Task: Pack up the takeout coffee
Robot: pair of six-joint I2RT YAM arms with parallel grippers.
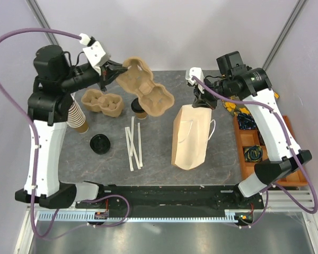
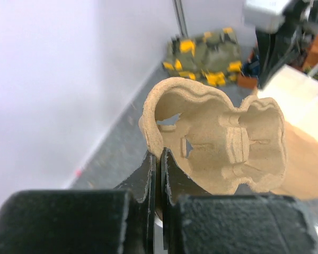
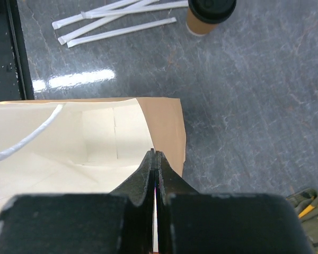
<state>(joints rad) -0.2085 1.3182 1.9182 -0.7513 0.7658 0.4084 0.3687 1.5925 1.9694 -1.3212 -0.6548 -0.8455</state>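
Note:
The takeout coffee point(image 1: 139, 108), a small brown cup with a black lid, stands on the table at mid-back and is partly covered from above by a pulp cup carrier point(image 1: 148, 87). My left gripper point(image 1: 116, 71) is shut on that carrier's rim and holds it raised in the air. In the left wrist view the carrier point(image 2: 222, 143) fills the middle, pinched by the left gripper point(image 2: 160, 153). A brown paper bag point(image 1: 191, 135) stands open to the right. My right gripper point(image 3: 155, 154) is shut on the bag's point(image 3: 167, 124) top rim. The coffee point(image 3: 209, 13) shows beyond the bag.
A second pulp carrier point(image 1: 102, 101) lies at the back left beside a tall stack of cups point(image 1: 77, 119). A loose black lid point(image 1: 100, 143) and several wrapped straws point(image 1: 133, 143) lie at front left. An orange tray point(image 1: 238, 159) of packets stands at the right edge.

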